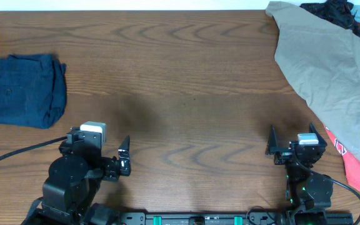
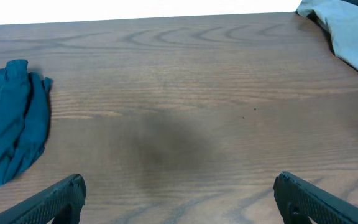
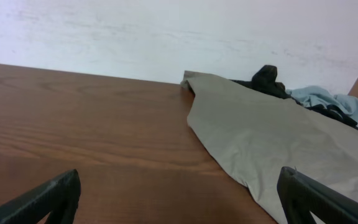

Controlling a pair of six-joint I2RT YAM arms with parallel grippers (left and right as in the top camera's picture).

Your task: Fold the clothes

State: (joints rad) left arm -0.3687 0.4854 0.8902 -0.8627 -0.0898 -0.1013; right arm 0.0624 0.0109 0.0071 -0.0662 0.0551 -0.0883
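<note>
The dark navy shorts (image 1: pixel 22 89) lie folded in a compact bundle at the far left of the wooden table; they also show at the left edge of the left wrist view (image 2: pixel 8 127). My left gripper (image 1: pixel 99 153) is open and empty near the front edge, to the right of and nearer than the shorts; its fingers frame bare wood (image 2: pixel 178 196). My right gripper (image 1: pixel 292 142) is open and empty at the front right, its fingers spread over bare wood (image 3: pixel 179 196) beside the khaki garment.
A large khaki-beige garment (image 1: pixel 330 69) is spread over the right end of the table, also in the right wrist view (image 3: pixel 260 137). A red-orange cloth (image 1: pixel 355 165) lies beneath it at the right edge. Dark and light-blue clothes (image 1: pixel 349 15) are piled at the back right.
</note>
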